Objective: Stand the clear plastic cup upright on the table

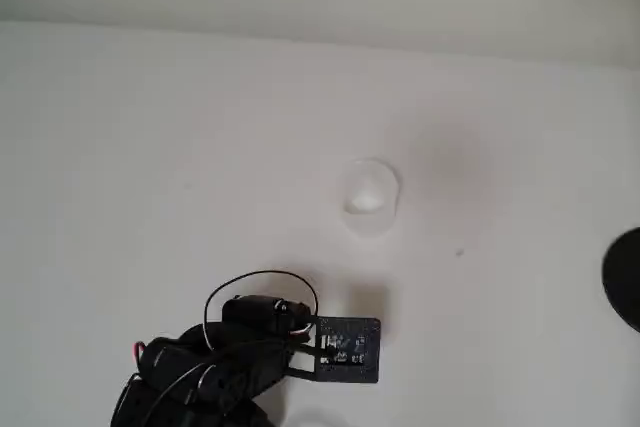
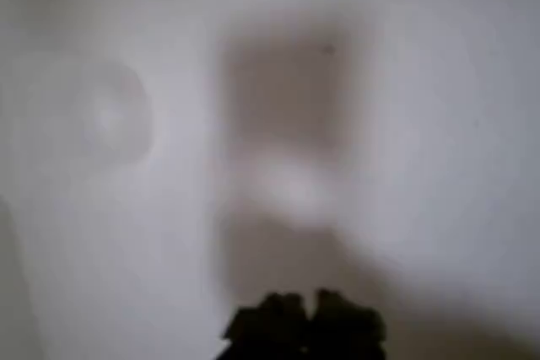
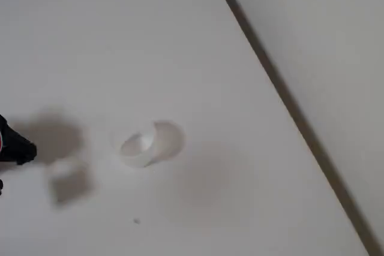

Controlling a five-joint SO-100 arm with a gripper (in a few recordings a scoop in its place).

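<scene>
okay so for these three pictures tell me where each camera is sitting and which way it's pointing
Overhead view: above the table, looking straight down at the clear plastic cup; the black arm and its square circuit board sit at the bottom edge.
Wrist view: on the arm, looking down at the blurred tabletop; the gripper shows dark at the bottom, the cup faint at left.
Fixed view: high and angled across the table to its far edge; the cup stands upright.
Overhead and fixed views share the cup.
</scene>
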